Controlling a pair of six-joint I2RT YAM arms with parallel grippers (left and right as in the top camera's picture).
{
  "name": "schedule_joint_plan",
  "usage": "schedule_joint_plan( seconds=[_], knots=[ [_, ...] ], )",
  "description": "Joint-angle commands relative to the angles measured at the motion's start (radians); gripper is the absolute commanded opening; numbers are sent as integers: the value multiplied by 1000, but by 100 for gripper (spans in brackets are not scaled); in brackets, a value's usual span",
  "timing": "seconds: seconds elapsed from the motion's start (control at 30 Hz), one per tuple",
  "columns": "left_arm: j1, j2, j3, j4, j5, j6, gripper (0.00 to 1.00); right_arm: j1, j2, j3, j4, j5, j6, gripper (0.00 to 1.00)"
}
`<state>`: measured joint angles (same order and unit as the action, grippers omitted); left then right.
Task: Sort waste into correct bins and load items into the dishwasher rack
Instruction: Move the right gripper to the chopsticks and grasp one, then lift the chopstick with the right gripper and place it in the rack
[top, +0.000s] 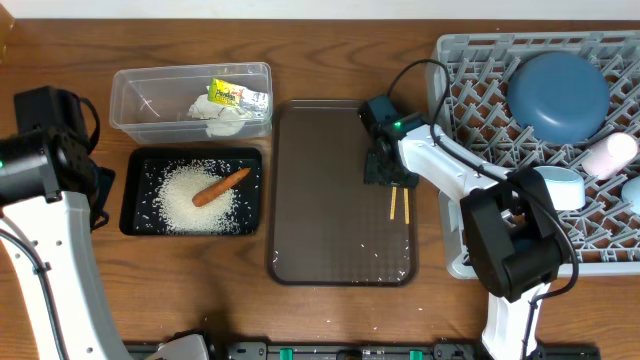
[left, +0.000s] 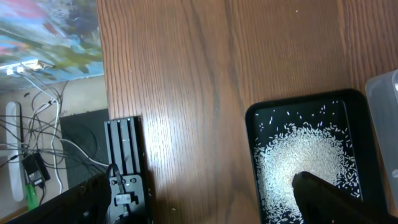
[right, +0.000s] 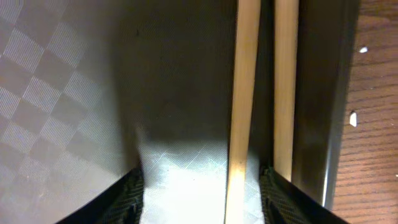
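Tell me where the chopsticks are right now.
Overhead, the chopsticks lie side by side on the brown tray near its right edge, at the right gripper, left of the rack.

The surface (top: 340, 55) is grained wood, faintly glossy. The brown tray (right: 56, 93) shows checkered embossing; the chopsticks (right: 245, 93) are smooth pale wood; the tub (top: 130, 112) is clear plastic.

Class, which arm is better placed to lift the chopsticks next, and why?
Right: its tool hangs over the chopsticks on the brown tray. The left arm sits far off beside the rice tray.
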<state>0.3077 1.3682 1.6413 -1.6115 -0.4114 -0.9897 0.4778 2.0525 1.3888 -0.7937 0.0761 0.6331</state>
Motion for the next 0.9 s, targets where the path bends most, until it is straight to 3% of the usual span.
schedule_joint_plan(
  seconds=[0.0,0.2,0.37,0.67,0.87],
  knots=[
    [6,0,-2,-77,-24,6,95,14,12,-36,2,30,51,48],
    [6,0,-2,-77,-24,6,95,13,12,-35,16,27,50,18],
    [6,0,-2,-77,-23,6,96,12,11,6,-3,-5,39,1],
    [6,0,-2,-77,-24,6,96,-22,-43,245,-206,-5,-37,1],
    [6,0,-2,-77,-23,6,95,-111,-116,377,-284,-5,-182,1]
  ],
)
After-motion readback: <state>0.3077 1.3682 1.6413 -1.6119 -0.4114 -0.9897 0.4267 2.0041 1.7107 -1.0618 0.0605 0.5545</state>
